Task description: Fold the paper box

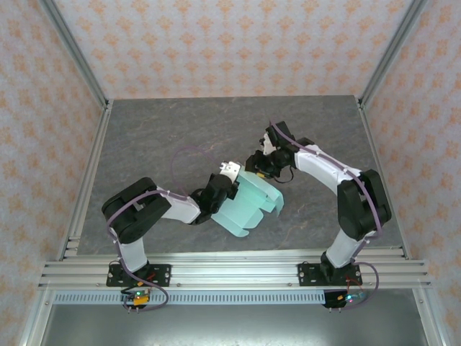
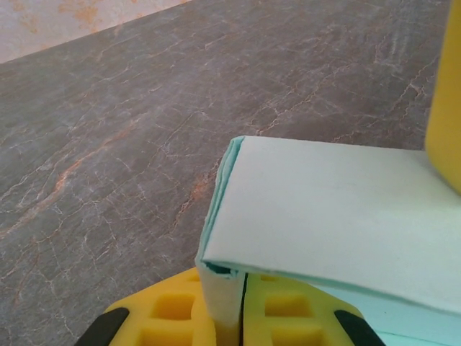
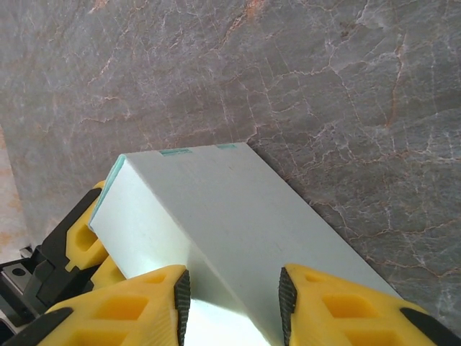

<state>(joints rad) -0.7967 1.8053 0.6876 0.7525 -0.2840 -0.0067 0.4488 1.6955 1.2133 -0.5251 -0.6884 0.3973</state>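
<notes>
Left wrist, left gripper (image 2: 242, 317) pinching paper box (image 2: 338, 216), right wrist, right gripper (image 3: 230, 292) hold unclear

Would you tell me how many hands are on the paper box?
2: left hand pinches the paper box at its left edge; right hand holds its far-right end.

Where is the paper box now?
In the top view the paper box is at the table centre; the left gripper pinches its edge and the right gripper straddles its far end.
</notes>
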